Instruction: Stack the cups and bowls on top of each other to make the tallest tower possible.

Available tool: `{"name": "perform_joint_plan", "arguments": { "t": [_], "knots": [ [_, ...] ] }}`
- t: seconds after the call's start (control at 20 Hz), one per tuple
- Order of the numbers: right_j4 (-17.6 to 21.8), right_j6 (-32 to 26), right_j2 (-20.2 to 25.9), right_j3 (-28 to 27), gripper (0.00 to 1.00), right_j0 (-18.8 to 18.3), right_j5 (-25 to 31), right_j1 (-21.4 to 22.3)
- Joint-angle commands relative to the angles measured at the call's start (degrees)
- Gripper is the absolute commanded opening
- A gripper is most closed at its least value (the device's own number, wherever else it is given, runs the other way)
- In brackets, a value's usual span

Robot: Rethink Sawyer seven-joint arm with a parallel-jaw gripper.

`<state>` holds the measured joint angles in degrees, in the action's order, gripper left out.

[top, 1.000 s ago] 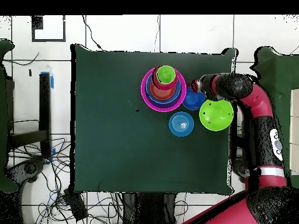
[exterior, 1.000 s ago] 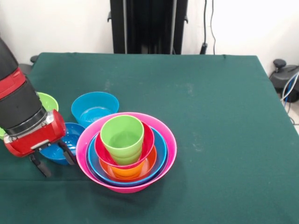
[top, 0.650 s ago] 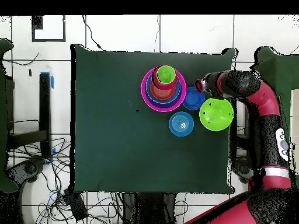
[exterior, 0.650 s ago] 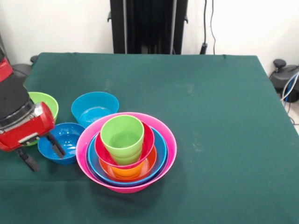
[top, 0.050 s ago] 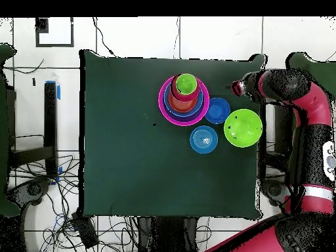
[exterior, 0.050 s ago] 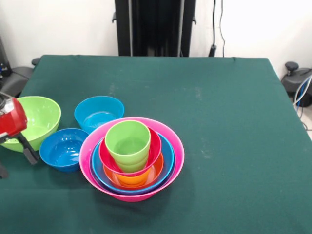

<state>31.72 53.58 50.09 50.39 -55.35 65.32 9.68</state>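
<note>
Step in hand: with the tower (exterior, 0.050 s ago: 131, 161) already nested from several pieces, between placements; no piece carried.
Hand: at the 9 o'clock edge of the front view (exterior, 0.050 s ago: 12, 158), over the surface (exterior, 0.050 s ago: 219, 122) near its edge rather than over any piece; two dark fingers (exterior, 0.050 s ago: 28, 150) spread wide, nothing between them.
Tower location: at 7 o'clock from the middle of the surface in the front view; big pink bowl (exterior, 0.050 s ago: 173, 139) outermost, then a blue rim, an orange bowl, a red-pink bowl, and the lime green cup (exterior, 0.050 s ago: 127, 144) upright on top, mouth up.
Loose pieces: dark blue bowl (exterior, 0.050 s ago: 63, 148) touching or just beside the pink rim at 9 o'clock; sky blue bowl (exterior, 0.050 s ago: 99, 112) at 10 o'clock of the tower; lime green bowl (exterior, 0.050 s ago: 34, 119) further out at 9 o'clock, nearest the hand.
Overhead check: same three loose bowls grouped at 3 to 5 o'clock of the tower (top, 0.050 s ago: 184, 100); hand (top, 0.050 s ago: 237, 86) just inside the surface edge.
Next move, as judged: return over a loose bowl, pinch one wall at the rim, lift, set it on the green cup; wide bowls on a narrow cup likely to tip unless centred.
Materials: glossy hard plastic, smooth and slippery, thin-rimmed; bowls round and shallow, cup taller than wide with a stepped base; surface covered in matt green cloth.
</note>
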Motion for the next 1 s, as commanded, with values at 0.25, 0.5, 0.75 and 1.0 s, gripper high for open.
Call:
{"name": "perform_joint_plan", "arguments": {
  "t": [0.25, 0.5, 0.75, 1.0],
  "knots": [
    [3.34, -17.94, -3.02, 2.14, 1.0, 2.87, 2.67, -2.53],
    [3.44, -17.53, -3.41, 4.74, 1.0, 2.52, 2.27, -1.63],
    [3.34, -17.16, -3.69, 7.16, 1.0, 2.06, 1.8, -1.17],
    [3.26, -17.38, -3.54, 8.93, 1.0, 1.78, 1.6, -0.94]
  ]
}}
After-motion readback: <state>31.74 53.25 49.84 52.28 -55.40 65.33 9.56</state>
